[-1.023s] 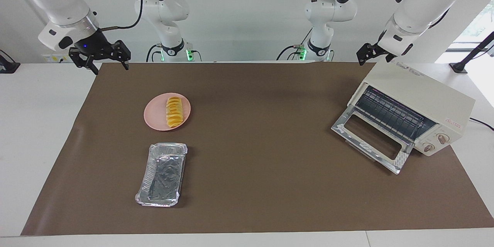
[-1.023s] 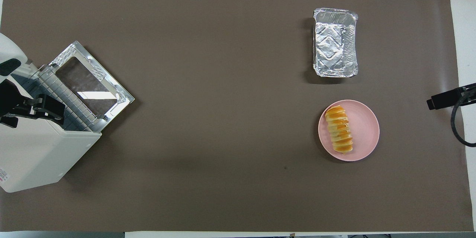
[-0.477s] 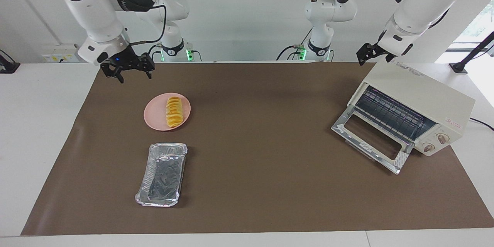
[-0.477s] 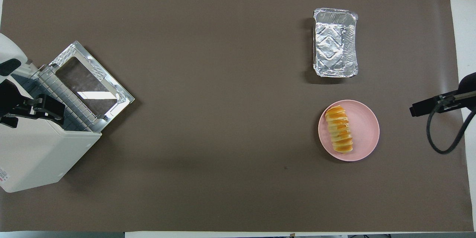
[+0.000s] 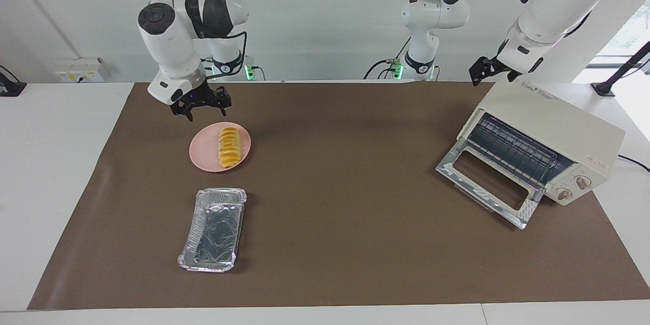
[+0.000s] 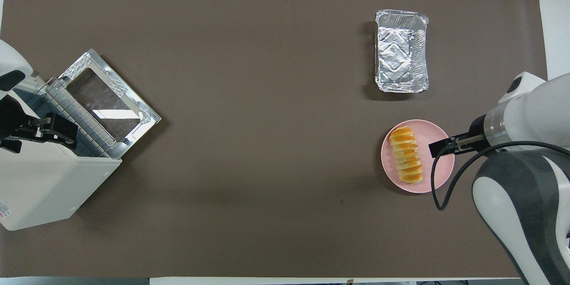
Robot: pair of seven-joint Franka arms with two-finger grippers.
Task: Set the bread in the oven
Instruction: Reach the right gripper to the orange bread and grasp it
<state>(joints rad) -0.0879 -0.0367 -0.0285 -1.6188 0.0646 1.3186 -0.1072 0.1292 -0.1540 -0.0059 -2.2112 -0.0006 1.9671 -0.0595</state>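
Note:
The bread point(image 5: 229, 148) point(image 6: 406, 155), a ridged yellow-orange loaf, lies on a round pink plate point(image 5: 200, 151) point(image 6: 428, 135) toward the right arm's end of the table. My right gripper point(image 5: 204, 109) hangs open and holds nothing, up in the air over the plate's rim and beside the bread. The cream-white oven point(image 5: 548, 122) point(image 6: 40, 187) stands at the left arm's end, with its glass door point(image 5: 485, 185) point(image 6: 111, 93) folded down and its wire rack showing. Over the oven's top waits my left gripper point(image 5: 481, 73) point(image 6: 49, 130), open and holding nothing.
A crinkled silver foil tray point(image 5: 213, 228) point(image 6: 401, 51) lies on the brown mat point(image 5: 345, 188), farther from the robots than the plate. The right arm's dark cable point(image 6: 438, 187) loops over the plate's edge in the overhead view.
The right arm has swung in from the table's edge at its own end to over the plate's rim. The left arm, bread, tray and oven have not moved.

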